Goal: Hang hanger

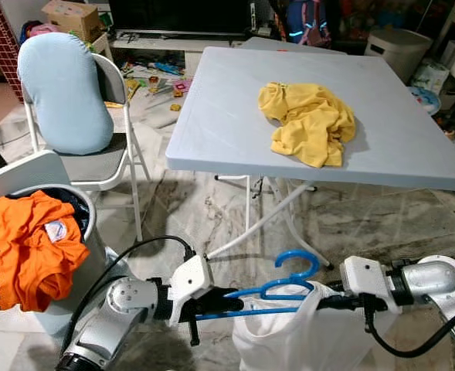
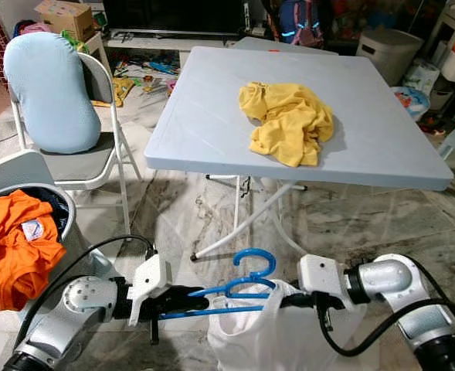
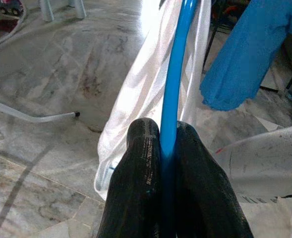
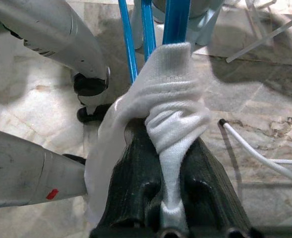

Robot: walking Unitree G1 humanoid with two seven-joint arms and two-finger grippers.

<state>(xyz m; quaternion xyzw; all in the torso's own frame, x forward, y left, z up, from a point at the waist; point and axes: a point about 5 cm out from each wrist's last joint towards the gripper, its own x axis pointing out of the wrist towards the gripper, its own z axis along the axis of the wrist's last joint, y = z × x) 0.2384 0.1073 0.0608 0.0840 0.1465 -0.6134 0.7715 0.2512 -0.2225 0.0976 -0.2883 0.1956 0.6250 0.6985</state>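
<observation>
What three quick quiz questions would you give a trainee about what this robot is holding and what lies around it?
1. True or false: the left gripper has its fingers shut on the blue hanger.
2. What does the right gripper pinch?
A. the yellow shirt
B. the white garment
C. the orange shirt
3. Fill in: the yellow shirt lies crumpled on the ____.

Key:
1. True; the hanger's blue bar runs between the two fingers.
2. B; the white garment is bunched between its fingers, draped on the hanger.
3. folding table; the orange shirt hangs over the laundry basket.
</observation>
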